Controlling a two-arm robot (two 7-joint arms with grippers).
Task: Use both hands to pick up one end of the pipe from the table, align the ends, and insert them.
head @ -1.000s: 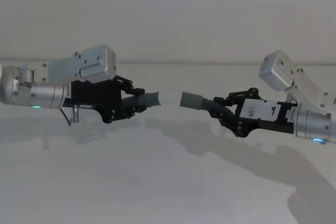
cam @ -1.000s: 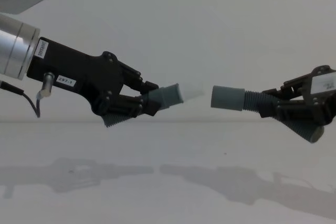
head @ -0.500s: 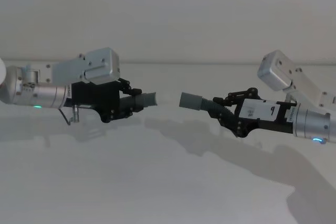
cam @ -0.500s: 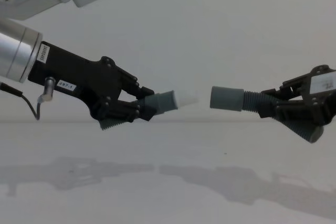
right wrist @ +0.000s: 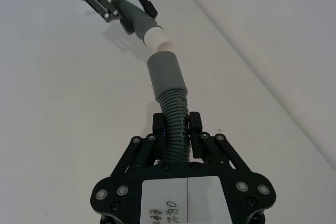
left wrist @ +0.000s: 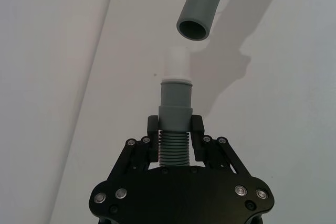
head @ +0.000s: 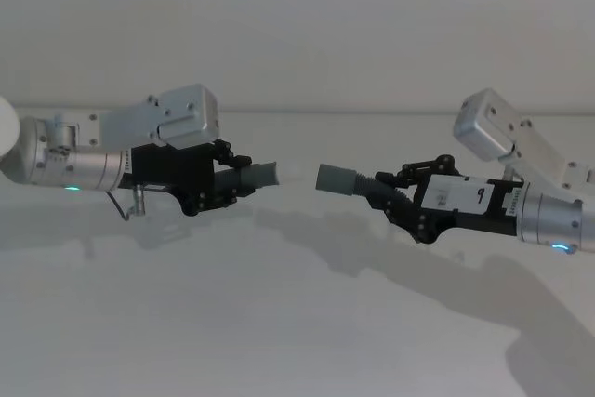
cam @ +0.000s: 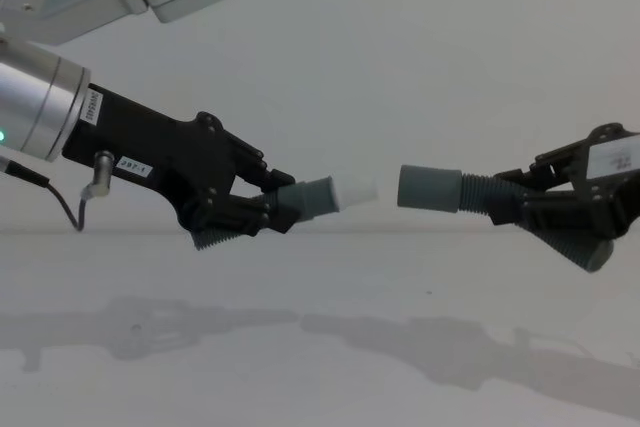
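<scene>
I had a plain white table (head: 297,323) under both arms, meeting a bare pale wall (head: 297,25) along a faint seam behind them. Soft shadows of the arms lay on the table below each gripper.

My left gripper (head: 221,185) reached in from the left, held level above the table on its silver arm (head: 74,169), which showed a green light. Its fingers (left wrist: 195,127) were clamped on the base of the left pipe piece's grey cuff, where the ribs begin, and the piece's white tip (cam: 355,190) pointed toward the right.

My right gripper (head: 402,197) came in from the right at about the same height, its arm sloping slightly upward toward the wrist. It was clenched on the ribbed part of the right pipe piece (head: 358,183), with the wide grey cuff (cam: 428,187) pointing left.

Both pieces hung clear of the table. The tip and the cuff faced each other, near but apart, with a short gap between them. In the left wrist view the open mouth of the cuff (left wrist: 197,17) sat just beyond the tip (left wrist: 177,64), slightly off its line.
</scene>
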